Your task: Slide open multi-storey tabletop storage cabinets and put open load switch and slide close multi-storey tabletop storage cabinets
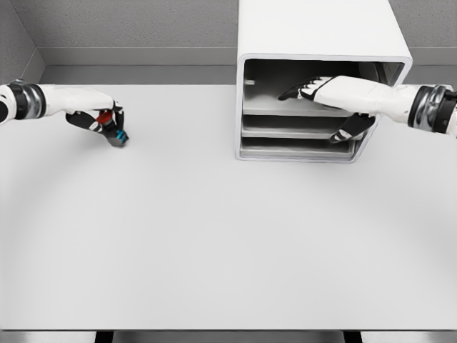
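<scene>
Head view. Storage cabinet (321, 43): white, stands at the table's (214, 243) far edge, front open, grey shelves showing. Right hand (325, 91): reaches into the cabinet's top level, fingers extended flat, holding nothing. Left hand (93, 114): well left of the cabinet, fingers curled around the load switch (114, 128), a small red, black and blue part touching the tabletop.

A broad white table (214, 243) meets a grey, seemingly textured wall (128, 25), evenly lit, with dark floor below.
</scene>
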Available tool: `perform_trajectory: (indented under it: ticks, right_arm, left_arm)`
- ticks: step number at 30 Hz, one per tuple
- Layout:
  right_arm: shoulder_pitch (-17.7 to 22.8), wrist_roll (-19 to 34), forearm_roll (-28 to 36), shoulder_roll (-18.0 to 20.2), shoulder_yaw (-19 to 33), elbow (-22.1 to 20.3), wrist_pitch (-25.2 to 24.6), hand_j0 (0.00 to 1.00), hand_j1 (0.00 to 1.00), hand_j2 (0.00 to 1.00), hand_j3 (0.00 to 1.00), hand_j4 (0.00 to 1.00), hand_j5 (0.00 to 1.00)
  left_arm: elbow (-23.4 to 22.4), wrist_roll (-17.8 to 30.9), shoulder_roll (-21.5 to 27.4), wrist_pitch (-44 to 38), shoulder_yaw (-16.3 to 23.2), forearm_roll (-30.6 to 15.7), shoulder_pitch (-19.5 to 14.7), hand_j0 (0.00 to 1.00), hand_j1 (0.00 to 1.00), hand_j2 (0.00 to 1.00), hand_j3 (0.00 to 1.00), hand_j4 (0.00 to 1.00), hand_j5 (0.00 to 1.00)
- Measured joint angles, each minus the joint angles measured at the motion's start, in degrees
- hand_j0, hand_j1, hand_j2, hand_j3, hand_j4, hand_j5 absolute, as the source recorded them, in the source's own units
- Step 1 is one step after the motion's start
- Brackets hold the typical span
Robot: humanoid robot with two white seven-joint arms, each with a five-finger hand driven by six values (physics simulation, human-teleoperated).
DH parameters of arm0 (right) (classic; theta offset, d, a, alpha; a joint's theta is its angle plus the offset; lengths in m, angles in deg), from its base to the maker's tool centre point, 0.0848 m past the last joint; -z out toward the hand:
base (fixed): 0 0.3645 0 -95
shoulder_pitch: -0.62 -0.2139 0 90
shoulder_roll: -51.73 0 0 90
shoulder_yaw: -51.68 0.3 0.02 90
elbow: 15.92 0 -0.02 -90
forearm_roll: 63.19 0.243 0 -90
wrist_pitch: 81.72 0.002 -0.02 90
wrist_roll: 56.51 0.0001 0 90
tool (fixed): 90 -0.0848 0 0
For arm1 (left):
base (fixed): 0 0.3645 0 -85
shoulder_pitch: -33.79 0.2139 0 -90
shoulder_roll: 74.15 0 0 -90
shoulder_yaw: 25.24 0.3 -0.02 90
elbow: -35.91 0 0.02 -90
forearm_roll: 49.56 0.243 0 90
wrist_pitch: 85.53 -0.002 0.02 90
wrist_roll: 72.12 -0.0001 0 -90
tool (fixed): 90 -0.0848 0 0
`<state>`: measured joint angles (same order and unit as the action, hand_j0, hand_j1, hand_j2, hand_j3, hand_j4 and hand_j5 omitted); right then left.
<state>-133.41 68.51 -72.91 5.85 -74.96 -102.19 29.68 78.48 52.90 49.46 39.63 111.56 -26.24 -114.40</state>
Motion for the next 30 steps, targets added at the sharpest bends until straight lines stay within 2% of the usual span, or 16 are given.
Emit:
perform_trajectory:
  ticks: [11, 13, 23, 30]
  right_arm:
    - [-0.44, 0.0, -3.07, -0.23, -2.39, -0.5, -3.27, 1.0, 1.0, 1.0, 1.0, 1.0, 1.0]
    - [-0.26, 0.0, -3.2, -0.1, -2.49, -1.52, -4.01, 1.0, 1.0, 1.0, 1.0, 1.0, 1.0]
    - [2.02, 0.0, -5.01, 2.66, -1.86, -8.17, -5.32, 1.0, 1.0, 1.0, 1.0, 1.0, 1.0]
    - [4.13, 0.0, -4.9, 4.51, -0.56, -11.81, -4.43, 1.0, 1.0, 1.0, 1.0, 1.0, 1.0]
  left_arm:
    - [12.39, 0.0, 6.57, 0.0, 0.78, -3.48, 1.32, 0.38, 0.38, 0.38, 0.38, 0.38, 0.38]
    - [15.59, 0.02, 8.15, 0.03, 1.16, -4.04, 2.72, 0.38, 0.38, 0.38, 0.38, 0.38, 0.38]
    - [29.03, 0.03, 14.86, 0.02, 1.88, -8.0, 4.57, 0.38, 0.38, 0.38, 0.38, 0.38, 0.38]
    - [34.46, 0.02, 15.85, 0.02, 2.18, -8.86, 5.36, 0.38, 0.38, 0.38, 0.38, 0.38, 0.38]
